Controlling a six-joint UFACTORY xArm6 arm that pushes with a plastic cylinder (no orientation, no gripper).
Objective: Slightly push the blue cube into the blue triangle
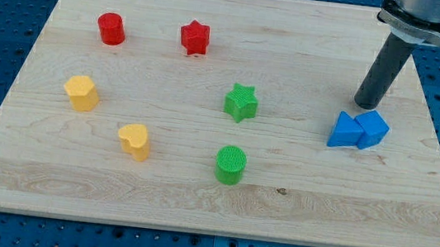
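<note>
The arm carries no gripper, only a straight dark rod, so nothing is held. The rod's lower end, my tip, rests on the counter near the view's right edge, just above the blue cube and close to it; whether the two touch cannot be told. The blue cube sits pressed against the blue triangle, which lies on its left side in the view.

Further toward the view's left, a green star stands near the middle of the counter, with a green cylinder below it. A red star and a red cylinder lie near the view's top. Two yellow blocks, one at the left and another lower and to its right, have shapes that are hard to make out.
</note>
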